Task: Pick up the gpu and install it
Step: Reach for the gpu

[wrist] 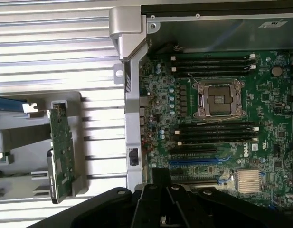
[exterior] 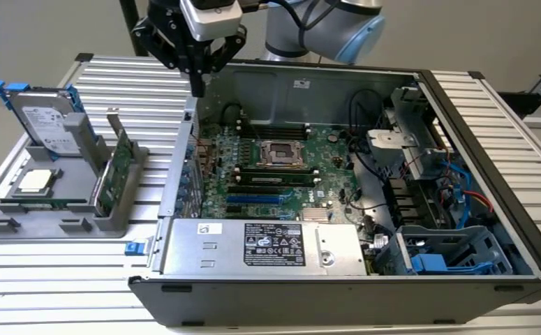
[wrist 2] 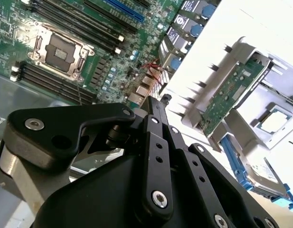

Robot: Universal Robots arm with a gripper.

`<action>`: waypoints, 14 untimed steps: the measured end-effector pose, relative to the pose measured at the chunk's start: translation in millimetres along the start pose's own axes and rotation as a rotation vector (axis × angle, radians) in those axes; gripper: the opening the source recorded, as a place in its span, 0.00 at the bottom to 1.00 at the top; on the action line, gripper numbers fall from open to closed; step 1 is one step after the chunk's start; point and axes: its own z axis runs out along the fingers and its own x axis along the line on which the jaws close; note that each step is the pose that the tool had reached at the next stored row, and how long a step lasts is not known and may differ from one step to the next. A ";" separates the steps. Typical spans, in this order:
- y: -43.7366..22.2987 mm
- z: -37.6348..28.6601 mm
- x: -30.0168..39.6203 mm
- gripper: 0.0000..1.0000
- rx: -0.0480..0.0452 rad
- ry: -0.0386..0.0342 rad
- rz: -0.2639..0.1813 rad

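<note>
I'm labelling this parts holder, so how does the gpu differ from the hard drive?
The gpu is a thin green board with a silver end bracket; the hard drive is a thicker grey block with blue rails. The gpu stands on edge beside the computer case; the hard drive leans back, farther from it. Both sit in the grey holder.

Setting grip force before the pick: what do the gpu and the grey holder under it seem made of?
The gpu: green, slightly glossy circuit board, likely fibreglass laminate, with a bare silver bracket that looks like sheet metal. The grey holder: uniform matte grey with moulded slots, probably plastic, though painted metal cannot be excluded.
</note>
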 end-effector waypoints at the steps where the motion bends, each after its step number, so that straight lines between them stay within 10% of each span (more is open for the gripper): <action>1: -0.1 0.0 1.3 0.00 0.0000 0.0000 0.000; 14: -1.0 -0.4 15.2 0.00 0.0000 0.0000 0.000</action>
